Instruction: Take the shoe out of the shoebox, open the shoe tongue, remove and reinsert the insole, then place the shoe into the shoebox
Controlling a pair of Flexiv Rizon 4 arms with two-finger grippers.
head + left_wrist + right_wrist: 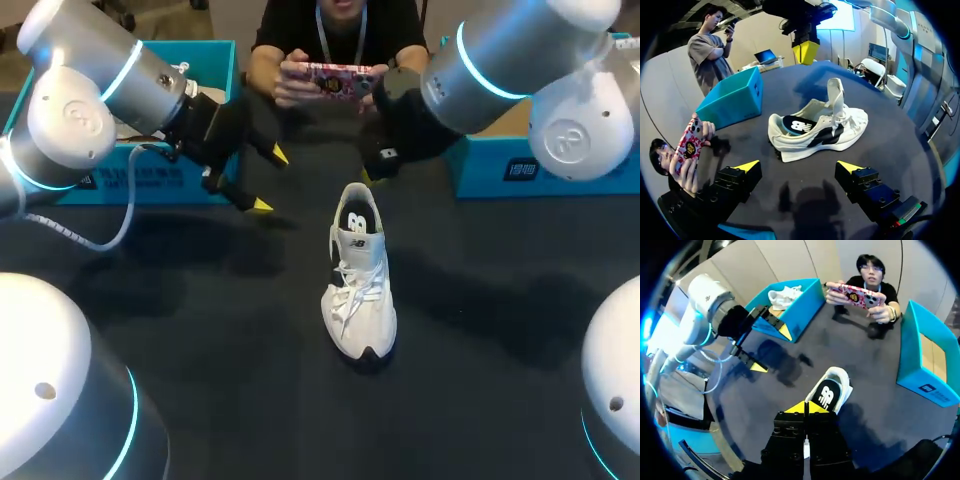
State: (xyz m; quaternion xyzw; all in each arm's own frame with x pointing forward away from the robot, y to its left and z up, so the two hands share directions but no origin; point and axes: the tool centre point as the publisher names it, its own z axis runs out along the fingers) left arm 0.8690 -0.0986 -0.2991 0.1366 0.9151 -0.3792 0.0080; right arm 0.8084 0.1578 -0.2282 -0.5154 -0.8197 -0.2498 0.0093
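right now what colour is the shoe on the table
White, with a black mark on its side. The shoe shows best in the left wrist view.

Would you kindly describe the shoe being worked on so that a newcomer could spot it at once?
On the dark table, midway between the left blue box and the right blue box, a white sneaker stands with its toe toward the robot. Its tongue is pulled upright, and unlike the other white shoe, which lies inside the left blue box, it is out in the open.
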